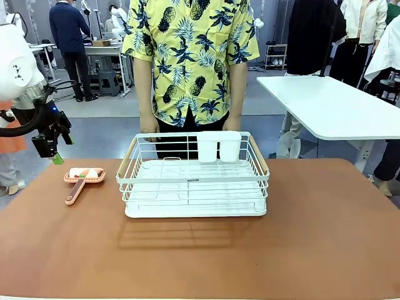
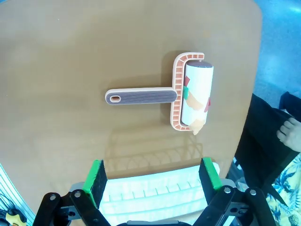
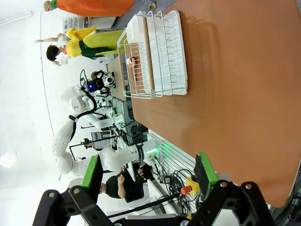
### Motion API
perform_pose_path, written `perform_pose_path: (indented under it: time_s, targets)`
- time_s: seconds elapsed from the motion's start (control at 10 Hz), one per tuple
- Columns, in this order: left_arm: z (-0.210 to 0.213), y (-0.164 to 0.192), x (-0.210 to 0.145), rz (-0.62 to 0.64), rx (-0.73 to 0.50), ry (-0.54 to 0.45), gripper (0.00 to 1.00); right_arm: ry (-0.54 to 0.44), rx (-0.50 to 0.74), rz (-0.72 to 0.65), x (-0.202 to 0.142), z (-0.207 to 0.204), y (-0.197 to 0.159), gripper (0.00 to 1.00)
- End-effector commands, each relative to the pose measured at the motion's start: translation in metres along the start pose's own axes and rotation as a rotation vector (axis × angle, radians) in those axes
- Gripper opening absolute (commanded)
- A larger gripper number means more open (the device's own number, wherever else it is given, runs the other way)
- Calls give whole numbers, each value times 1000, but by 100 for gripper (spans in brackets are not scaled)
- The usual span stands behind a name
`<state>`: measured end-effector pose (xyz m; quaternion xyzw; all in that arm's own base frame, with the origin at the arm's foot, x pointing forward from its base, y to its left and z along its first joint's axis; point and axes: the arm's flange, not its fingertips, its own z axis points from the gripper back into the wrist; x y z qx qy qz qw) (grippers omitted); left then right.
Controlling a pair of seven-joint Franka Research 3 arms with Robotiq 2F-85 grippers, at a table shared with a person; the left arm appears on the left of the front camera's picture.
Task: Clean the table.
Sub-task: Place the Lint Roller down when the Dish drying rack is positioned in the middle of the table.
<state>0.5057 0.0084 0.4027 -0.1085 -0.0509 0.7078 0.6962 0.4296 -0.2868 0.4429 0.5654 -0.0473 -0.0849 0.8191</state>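
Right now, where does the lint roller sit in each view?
Front view: lint roller on the table, left of the dish rack.
Left wrist view: centre-right, above the left gripper.
Right wrist view: partly seen behind the rack wires.
Shared landmark: the dish rack.

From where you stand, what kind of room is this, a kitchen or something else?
Probably a robotics lab or workshop, not a kitchen. A white robot arm works at the table, more robot arms stand at benches behind, and other worktables fill an open floor where people stand about.
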Motion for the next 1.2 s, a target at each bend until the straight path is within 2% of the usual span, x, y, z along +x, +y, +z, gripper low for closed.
perform_pose_path:
  time_s: [0.0,1.1]
  targets:
    - [-2,2,2,-6,-14,-2,100,0,-2,4,-1,0,3,100]
    - [-2,2,2,-6,-14,-2,100,0,-2,4,-1,0,3,100]
